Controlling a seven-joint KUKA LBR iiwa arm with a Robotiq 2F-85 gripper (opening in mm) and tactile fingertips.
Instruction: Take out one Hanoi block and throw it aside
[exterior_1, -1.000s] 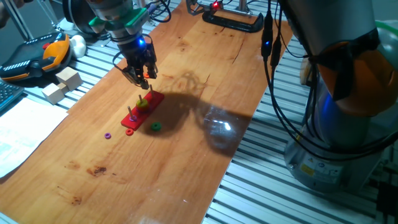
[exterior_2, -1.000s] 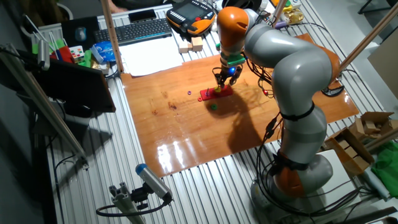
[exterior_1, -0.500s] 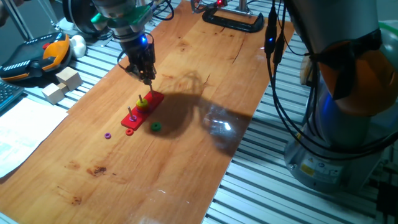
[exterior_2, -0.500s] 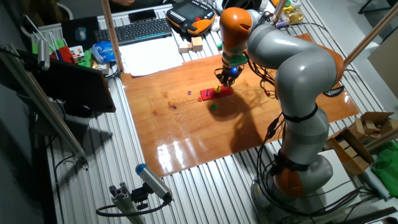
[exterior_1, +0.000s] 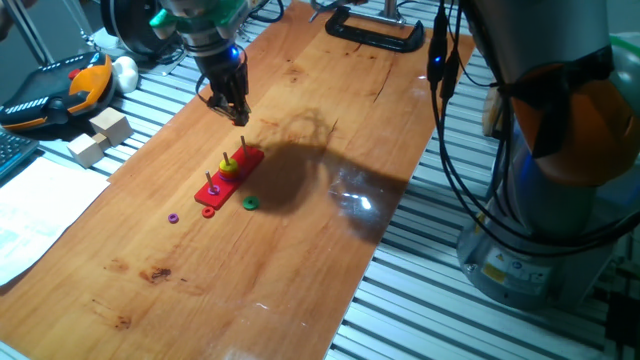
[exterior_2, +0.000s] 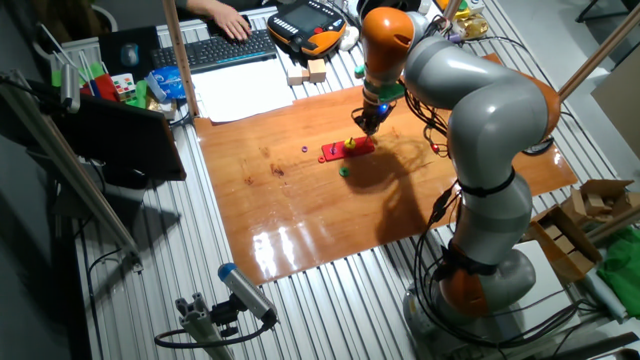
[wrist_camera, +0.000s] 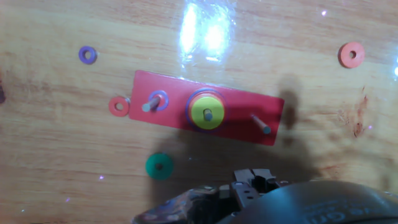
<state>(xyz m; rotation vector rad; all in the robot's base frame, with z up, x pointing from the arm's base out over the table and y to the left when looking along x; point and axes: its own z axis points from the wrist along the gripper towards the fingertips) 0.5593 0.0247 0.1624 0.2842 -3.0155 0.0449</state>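
The green Hanoi block (wrist_camera: 160, 167) lies flat on the counter (exterior_1: 300, 230) just beside the red peg base (wrist_camera: 205, 116), off its pegs. The pincer (exterior_1: 232, 103) hangs above, fingers together and holding nothing, apparently done tossing.

Grey arm (exterior_2: 480, 110), orange joints, black cables

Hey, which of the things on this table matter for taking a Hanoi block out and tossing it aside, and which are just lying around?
Part of the job:
- dark green Hanoi block, lying on the wood beside the base
- red peg base
- gripper, above the base

Just lying about:
- purple ring
- clamp
- wooden blocks
- keyboard
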